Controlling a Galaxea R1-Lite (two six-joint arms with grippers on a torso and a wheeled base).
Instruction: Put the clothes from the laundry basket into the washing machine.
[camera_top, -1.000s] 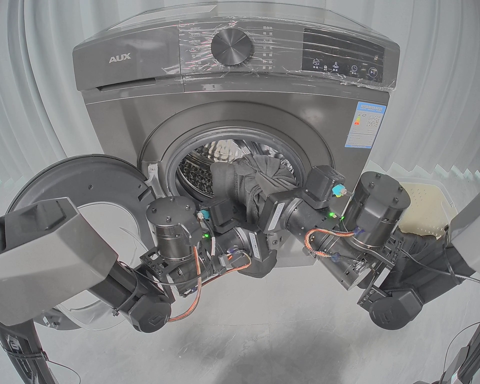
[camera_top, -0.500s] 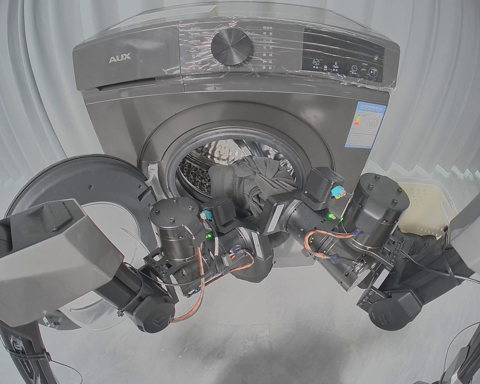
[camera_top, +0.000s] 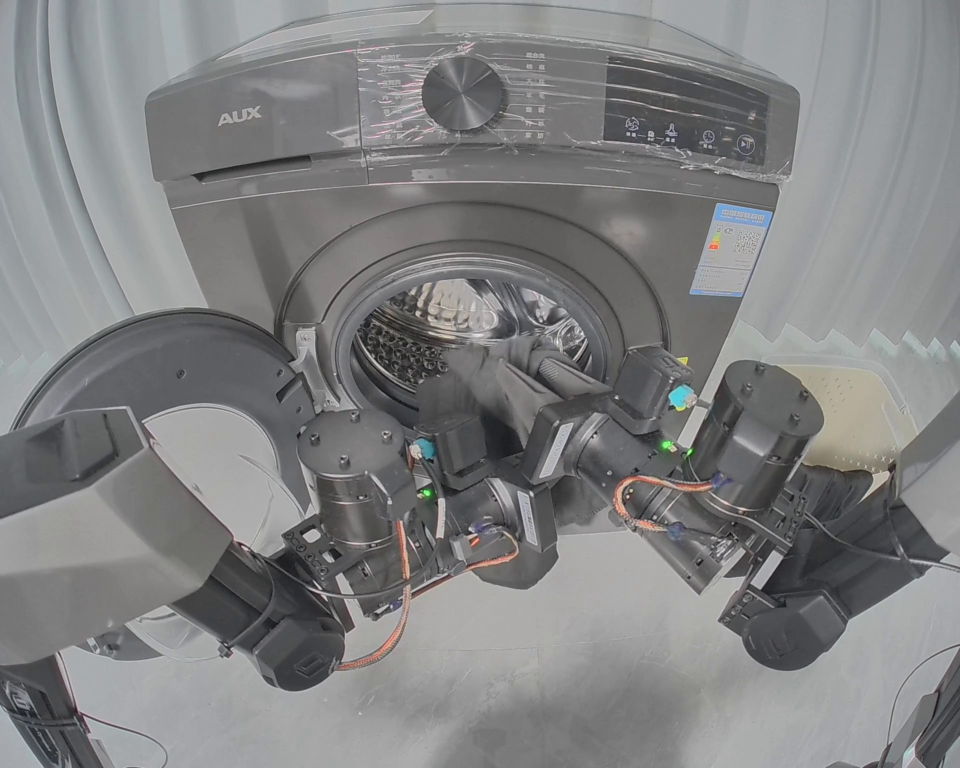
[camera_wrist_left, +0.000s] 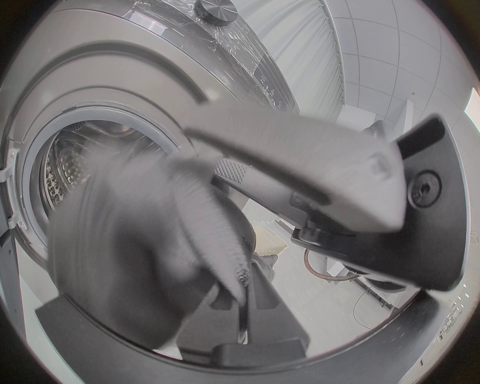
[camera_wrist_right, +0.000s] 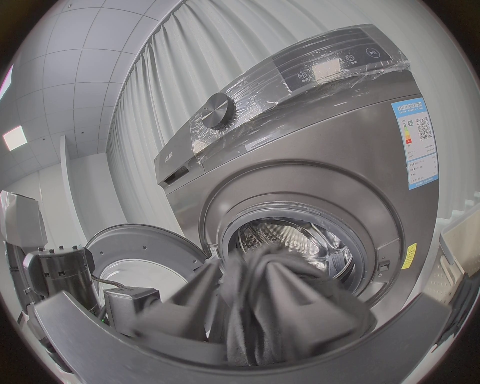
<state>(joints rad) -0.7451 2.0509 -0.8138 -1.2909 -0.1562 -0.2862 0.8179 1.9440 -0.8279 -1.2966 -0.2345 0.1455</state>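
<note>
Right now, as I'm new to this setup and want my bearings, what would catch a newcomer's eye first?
The big grey washing machine fills the middle, its round door swung wide open to the robot's left. A dark bundle of clothes is bunched at the mouth of the drum, and a cream laundry basket stands beside the machine on the right.

**Pale drapes and grey floor are framing the room**

In the head view a pale, pleated curtain (camera_top: 70, 180) is hanging across the back, running from 9 o'clock over 12 to 3 o'clock. A smooth grey floor (camera_top: 560, 690) is spreading out at 6 o'clock and catching a soft sheen. In the right wrist view a tiled ceiling (camera_wrist_right: 75, 60) is stretching overhead, a square light panel (camera_wrist_right: 14, 137) is glowing in it, and a plain white wall (camera_wrist_right: 87, 195) is meeting the curtain.
</note>
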